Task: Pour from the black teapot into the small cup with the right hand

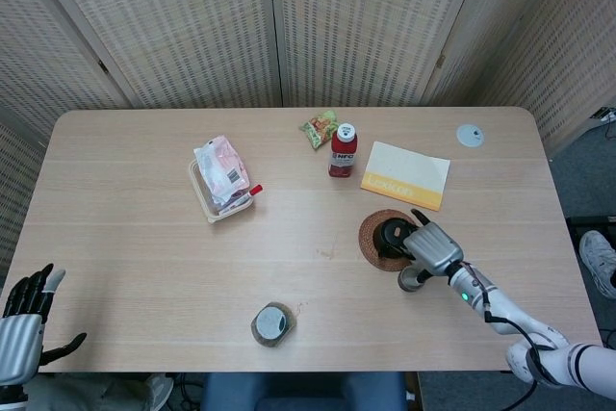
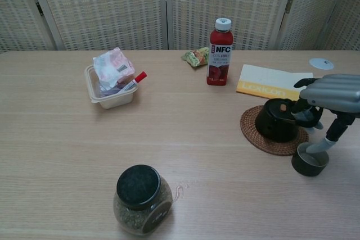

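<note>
Squat black teapot [image 2: 276,122] sits upright on the round woven brown coaster [image 2: 274,141], right of table centre. Small dark round cup [image 2: 309,162] stands on the light wooden table [image 2: 67,155], just beside the coaster's near right edge. Right hand [image 2: 332,95] is at the teapot's handle side, fingers curled about it; firm grasp cannot be confirmed. Left hand [image 1: 21,320] hangs off the near left table edge, fingers apart, holding nothing.

Right hand [image 1: 431,245] covers the black teapot [image 1: 392,235] handle – grip unclear – left hand [image 1: 21,322] cut by the frame edge.
</note>
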Robot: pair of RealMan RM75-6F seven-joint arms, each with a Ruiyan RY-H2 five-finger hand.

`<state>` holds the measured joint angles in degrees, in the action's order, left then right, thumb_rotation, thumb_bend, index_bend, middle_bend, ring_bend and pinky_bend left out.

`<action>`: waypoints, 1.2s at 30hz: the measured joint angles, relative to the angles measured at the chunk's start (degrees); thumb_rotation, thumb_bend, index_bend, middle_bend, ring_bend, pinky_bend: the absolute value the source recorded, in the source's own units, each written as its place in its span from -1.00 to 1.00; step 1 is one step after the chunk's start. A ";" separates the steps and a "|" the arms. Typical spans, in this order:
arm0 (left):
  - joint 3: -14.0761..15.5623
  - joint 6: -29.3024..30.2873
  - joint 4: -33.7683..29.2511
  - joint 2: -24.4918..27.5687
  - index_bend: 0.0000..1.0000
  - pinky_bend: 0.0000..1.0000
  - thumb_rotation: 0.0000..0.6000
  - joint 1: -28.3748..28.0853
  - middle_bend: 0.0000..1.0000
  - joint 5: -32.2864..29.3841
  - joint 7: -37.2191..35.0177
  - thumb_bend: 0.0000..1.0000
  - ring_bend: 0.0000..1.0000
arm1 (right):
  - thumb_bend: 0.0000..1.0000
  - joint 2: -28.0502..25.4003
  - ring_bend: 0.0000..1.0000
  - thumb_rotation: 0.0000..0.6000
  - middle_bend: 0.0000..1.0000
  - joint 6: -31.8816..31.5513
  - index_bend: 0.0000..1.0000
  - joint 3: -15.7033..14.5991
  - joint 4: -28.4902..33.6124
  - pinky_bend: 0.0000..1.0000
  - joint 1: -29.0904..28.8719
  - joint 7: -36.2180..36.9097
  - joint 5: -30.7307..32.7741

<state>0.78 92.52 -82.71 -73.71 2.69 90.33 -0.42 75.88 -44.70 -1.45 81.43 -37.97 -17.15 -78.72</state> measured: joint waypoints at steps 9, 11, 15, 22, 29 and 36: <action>-0.06 -0.18 0.41 -0.12 -1.00 -1.00 1.00 0.03 -1.00 -0.32 -0.30 -0.98 -1.00 | -1.00 1.06 0.08 0.14 0.37 -0.16 0.39 -0.20 -1.28 -1.00 0.00 -1.70 0.21; -0.08 -0.25 0.45 -0.10 -1.00 -1.00 1.00 0.02 -1.00 -0.38 -0.33 -0.98 -1.00 | -1.00 1.28 0.09 0.13 0.37 -0.26 0.40 -0.25 -1.49 -1.00 0.08 -2.12 0.36; -0.13 -0.37 0.56 -0.13 -1.00 -1.00 1.00 -0.02 -1.00 -0.48 -0.39 -0.97 -1.00 | -1.00 1.59 0.14 0.13 0.41 -0.37 0.44 -0.40 -1.84 -1.00 0.24 -2.87 0.64; -0.19 -0.38 0.67 -0.18 -1.00 -1.00 1.00 -0.12 -1.00 -0.41 -0.47 -0.98 -1.00 | -1.00 2.53 0.30 0.13 0.57 -1.17 0.55 0.44 -2.57 -1.00 0.22 -2.47 0.91; -0.23 -0.14 0.75 -0.01 -1.00 -1.00 1.00 0.11 -1.00 -0.62 -0.68 -0.97 -1.00 | -1.00 3.57 0.41 0.13 0.67 -0.39 0.63 1.82 -3.29 -1.00 -0.88 -2.14 1.97; -0.17 -0.03 0.92 0.01 -1.00 -1.00 1.00 0.22 -1.00 -0.59 -0.88 -0.97 -1.00 | -1.00 5.04 0.53 0.14 0.78 1.88 0.65 3.02 -4.05 -1.00 -2.33 -2.05 4.40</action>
<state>0.61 92.49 -81.79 -73.70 2.91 89.74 -1.30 80.92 -42.82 1.56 77.37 -40.31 -19.20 -74.32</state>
